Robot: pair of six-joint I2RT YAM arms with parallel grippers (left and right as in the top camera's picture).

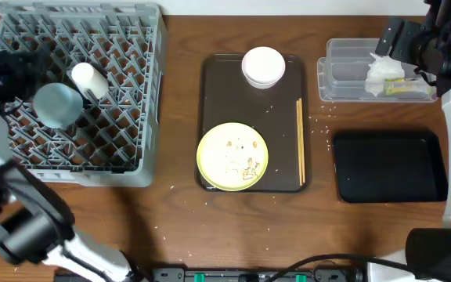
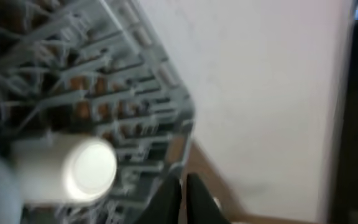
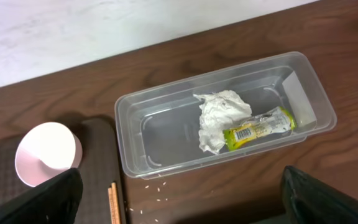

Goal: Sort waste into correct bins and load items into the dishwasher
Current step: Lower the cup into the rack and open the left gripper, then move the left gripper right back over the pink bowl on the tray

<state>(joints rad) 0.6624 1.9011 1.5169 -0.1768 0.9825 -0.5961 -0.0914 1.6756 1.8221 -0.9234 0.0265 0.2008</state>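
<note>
The grey dish rack (image 1: 131,94) holds a light blue bowl (image 1: 57,104) and a white cup (image 1: 90,78) lying on its side. My left gripper (image 2: 184,193) is shut and empty at the rack's edge, near the cup (image 2: 82,171). A white bowl (image 1: 263,66), a yellow plate (image 1: 232,156) with rice scraps and wooden chopsticks (image 1: 300,141) lie on the brown tray. The clear tub (image 1: 339,74) holds the white tissue (image 3: 219,118) and the green-and-orange wrapper (image 3: 260,127). My right gripper (image 3: 182,205) is open and empty above the tub's near side.
The brown serving tray (image 1: 210,94) sits in the middle of the table. The glossy black tray (image 1: 390,164) lies in front of the tub. Rice grains (image 3: 160,186) are scattered on the table between the tub (image 3: 166,112) and the chopsticks (image 3: 112,205).
</note>
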